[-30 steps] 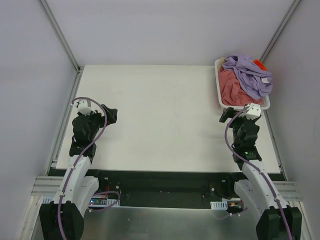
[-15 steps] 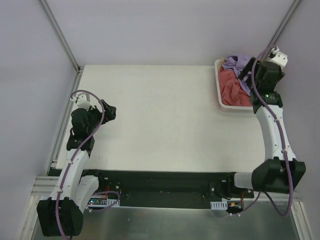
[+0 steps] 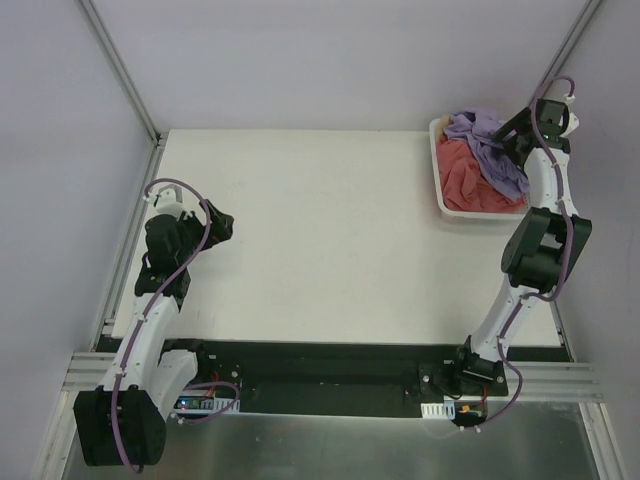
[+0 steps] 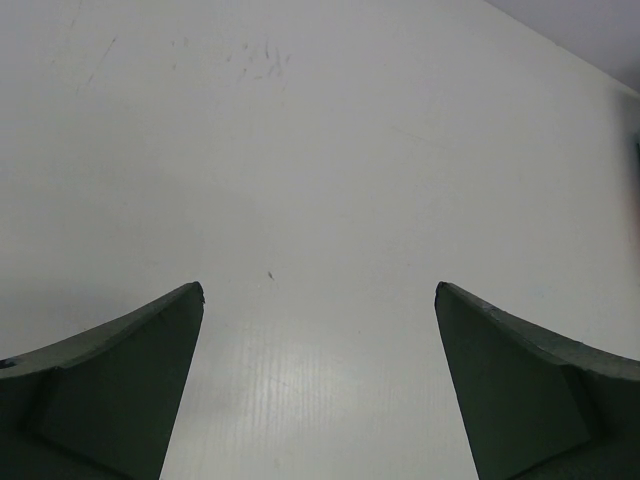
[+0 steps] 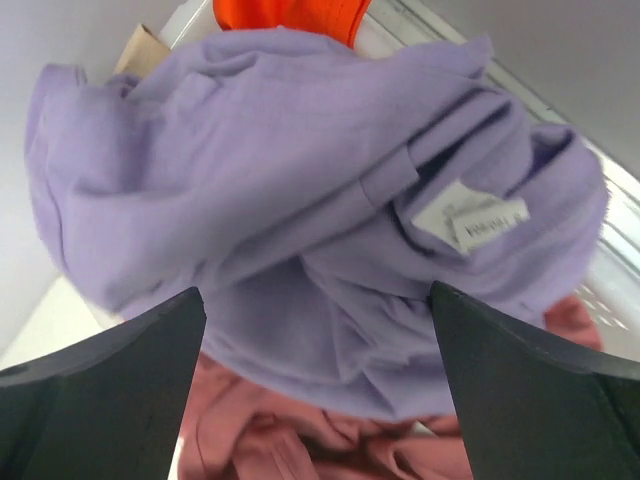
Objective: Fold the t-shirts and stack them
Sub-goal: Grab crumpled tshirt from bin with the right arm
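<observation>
White surface (image 3: 320, 230) under pale grey walls, seen from overhead, and all the laundry is packed into the upper right corner of that view. There sits the white basket (image 3: 437, 150), heaped full. On top is the lavender shirt (image 3: 490, 135), crumpled and draped over the pile, one end hanging toward the basket's right side. Under it and to the left lies the salmon-pink shirt (image 3: 462, 180), bunched against the basket's near wall. The right arm reaches up the right edge of the frame, and the right hand (image 3: 517, 135) hangs over the basket, just above the lavender cloth. From the right wrist its two dark fingers stand wide apart at the lower corners, with purple folds filling the space between them and a white label (image 5: 470, 220) showing to the right of centre. Whether the fingers touch the cloth, I cannot tell. At the top of that view peeks the orange-red shirt (image 5: 290, 15), with a sliver of beige cloth (image 5: 135, 45) at the upper left. On the left side of the overhead frame, the left hand (image 3: 222, 228) hovers well above the table, fingers spread wide, with plain white surface between them.
</observation>
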`<move>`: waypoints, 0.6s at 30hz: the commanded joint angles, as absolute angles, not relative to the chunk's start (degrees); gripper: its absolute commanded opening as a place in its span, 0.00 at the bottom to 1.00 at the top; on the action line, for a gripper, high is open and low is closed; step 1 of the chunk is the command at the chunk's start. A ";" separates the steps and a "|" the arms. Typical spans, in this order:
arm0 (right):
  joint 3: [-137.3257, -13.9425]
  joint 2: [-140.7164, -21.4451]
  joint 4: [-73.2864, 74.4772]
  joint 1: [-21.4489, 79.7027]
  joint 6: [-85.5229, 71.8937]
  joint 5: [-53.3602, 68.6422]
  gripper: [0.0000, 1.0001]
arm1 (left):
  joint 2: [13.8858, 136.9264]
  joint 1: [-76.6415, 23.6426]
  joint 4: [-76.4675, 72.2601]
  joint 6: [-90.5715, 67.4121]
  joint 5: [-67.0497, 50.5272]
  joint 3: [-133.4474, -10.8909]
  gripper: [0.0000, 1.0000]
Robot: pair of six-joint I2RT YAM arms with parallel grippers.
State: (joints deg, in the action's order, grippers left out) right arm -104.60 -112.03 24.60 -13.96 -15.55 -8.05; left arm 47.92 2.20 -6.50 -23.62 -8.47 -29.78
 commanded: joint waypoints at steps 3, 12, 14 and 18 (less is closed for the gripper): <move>-115.39 -120.31 26.01 -14.24 -27.24 -5.01 0.99 | 48.69 1.85 -7.12 -24.35 -8.70 -31.64 0.99; -118.04 -124.46 21.37 -13.89 -26.82 -0.62 0.31 | 49.57 1.85 -7.12 -24.17 -8.70 -31.82 0.99; -118.21 -122.97 20.31 -13.97 -24.53 1.58 0.08 | 49.57 1.85 -7.12 -24.17 -8.96 -31.90 0.99; -119.09 -118.05 20.39 -13.89 -20.23 1.32 0.01 | 49.22 1.85 -7.12 -24.00 -11.68 -32.17 0.99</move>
State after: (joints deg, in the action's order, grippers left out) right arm -115.50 -125.03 23.44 -14.44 -24.34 -1.78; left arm 49.60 2.20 -6.50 -23.59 -8.86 -29.80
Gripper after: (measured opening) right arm 0.031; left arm 0.990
